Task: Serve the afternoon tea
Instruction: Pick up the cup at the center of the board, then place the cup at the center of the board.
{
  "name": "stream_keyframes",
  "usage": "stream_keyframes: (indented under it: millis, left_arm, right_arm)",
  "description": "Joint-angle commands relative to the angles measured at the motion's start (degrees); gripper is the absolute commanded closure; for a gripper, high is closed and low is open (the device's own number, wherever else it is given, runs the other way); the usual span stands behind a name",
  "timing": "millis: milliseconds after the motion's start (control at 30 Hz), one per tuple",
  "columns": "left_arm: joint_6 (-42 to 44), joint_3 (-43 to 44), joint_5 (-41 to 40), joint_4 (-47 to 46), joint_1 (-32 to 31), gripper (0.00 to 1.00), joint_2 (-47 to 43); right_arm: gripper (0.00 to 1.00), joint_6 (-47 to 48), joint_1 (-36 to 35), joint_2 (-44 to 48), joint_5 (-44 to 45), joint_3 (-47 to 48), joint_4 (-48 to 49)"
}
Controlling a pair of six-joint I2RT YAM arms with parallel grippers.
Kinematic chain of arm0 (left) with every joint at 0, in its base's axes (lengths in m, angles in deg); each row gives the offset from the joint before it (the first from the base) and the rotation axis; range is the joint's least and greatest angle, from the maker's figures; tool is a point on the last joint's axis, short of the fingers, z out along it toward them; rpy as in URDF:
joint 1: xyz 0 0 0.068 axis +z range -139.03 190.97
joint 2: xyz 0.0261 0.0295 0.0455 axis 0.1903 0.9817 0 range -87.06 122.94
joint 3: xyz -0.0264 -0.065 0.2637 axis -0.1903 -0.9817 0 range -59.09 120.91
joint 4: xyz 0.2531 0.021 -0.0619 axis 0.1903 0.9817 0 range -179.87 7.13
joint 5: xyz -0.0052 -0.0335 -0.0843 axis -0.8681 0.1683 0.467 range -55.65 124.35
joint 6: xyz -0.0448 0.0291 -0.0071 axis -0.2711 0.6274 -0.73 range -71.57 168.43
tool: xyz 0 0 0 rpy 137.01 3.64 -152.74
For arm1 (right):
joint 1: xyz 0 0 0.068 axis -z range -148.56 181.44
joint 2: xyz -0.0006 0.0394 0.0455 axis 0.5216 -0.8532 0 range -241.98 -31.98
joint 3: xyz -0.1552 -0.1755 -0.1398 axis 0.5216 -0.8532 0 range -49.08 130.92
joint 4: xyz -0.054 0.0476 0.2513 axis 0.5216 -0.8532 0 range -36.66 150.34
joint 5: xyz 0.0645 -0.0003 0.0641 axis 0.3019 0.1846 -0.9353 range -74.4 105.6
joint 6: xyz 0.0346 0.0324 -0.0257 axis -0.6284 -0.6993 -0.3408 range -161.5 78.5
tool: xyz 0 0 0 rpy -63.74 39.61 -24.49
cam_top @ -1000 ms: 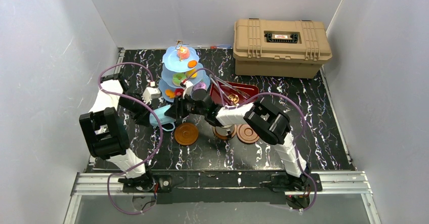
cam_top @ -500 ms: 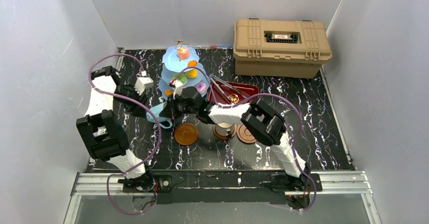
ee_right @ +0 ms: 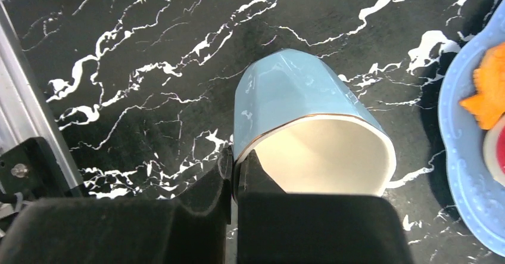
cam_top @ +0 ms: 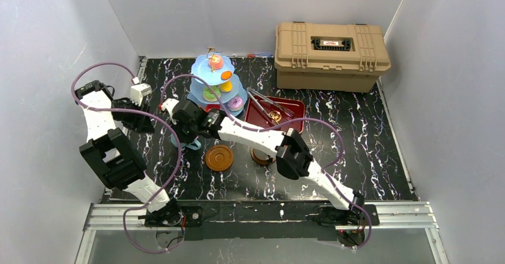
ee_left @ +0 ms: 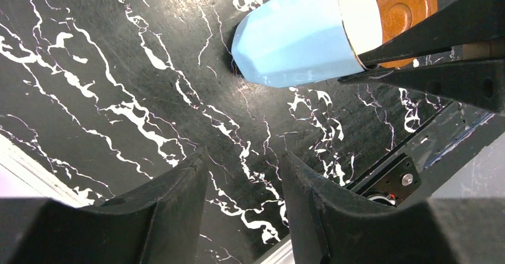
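A: What is there, by count?

B: Two cups, one blue and one white. Two saucers (cam_top: 219,157) in view, the other saucer (cam_top: 259,158) half under the right arm. One three-tier stand (cam_top: 199,67) with at least five treats (cam_top: 215,61) on it. Also one tray (cam_top: 295,106) with tongs (cam_top: 262,100), and one case (cam_top: 330,55) at the far right.

A: Where is the blue cup?

B: Left of centre on the table (cam_top: 369,151), just near of the stand and left of the open saucer. The right gripper (ee_right: 233,168) pinches its rim, one finger inside and one outside, pressed tight on the wall. The cup is tilted, mouth towards that gripper. Whether its base touches the table I cannot tell.

A: And the left gripper (ee_left: 244,162)?

B: Spread, holding nothing, over bare table to the far left of the cup and apart from it.

A: Room to move?

B: The stand's bottom tier is just beside the cup, with a strip of table between them. The left edge of the table and the left wall are near. Walls close the left, far and right sides. The widest open tabletop lies to the near right, up to the rail (cam_top: 411,211).

A: How does the held cup look?

B: Pale blue outside with flat facets, cream inside, and a thin gold line round the rim. From above, a blue loop at its near right looks like the handle
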Motion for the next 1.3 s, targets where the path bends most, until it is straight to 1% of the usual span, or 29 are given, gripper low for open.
stream_keyframes:
  millis: [0,167,433,700,967,1033,1133,1267]
  left_arm:
    - [-0.8,0.9,4.4,2.9,1.6,0.54,0.4]
    - [-3.7,0.4,5.3,2.3,1.8,0.53,0.6]
    - [-4.7,-1.3,7.1,2.0,1.7,0.53,-0.8]
    - [-4.1,-1.9,8.4,3.5,1.7,0.52,-2.0]
    - [-3.8,-2.0,8.5,4.6,1.5,0.52,-3.0]
    - [-3.4,-2.0,8.5,5.1,1.5,0.52,-3.1]
    - [-3.0,-1.9,8.8,5.7,1.5,0.52,-3.1]
    - [-2.5,-1.0,9.8,7.0,1.4,0.52,-2.7]
  right_arm:
    - [0.99,3.3,0.5,2.1,4.1,2.4,-9.6]
    - [0.99,4.2,0.4,3.0,5.9,2.0,-12.6]
    - [0.99,7.0,-0.2,4.9,9.6,1.3,-17.4]
    - [0.99,8.4,-0.5,9.5,11.6,-1.4,-23.2]
    - [0.99,10.1,-0.6,9.2,10.0,-0.6,-28.2]
    - [0.99,11.7,-0.7,8.6,9.0,0.5,-30.2]
    - [0.99,12.5,-1.1,8.5,8.9,1.9,-32.9]
    - [0.99,13.1,-1.4,9.6,9.8,1.4,-35.1]
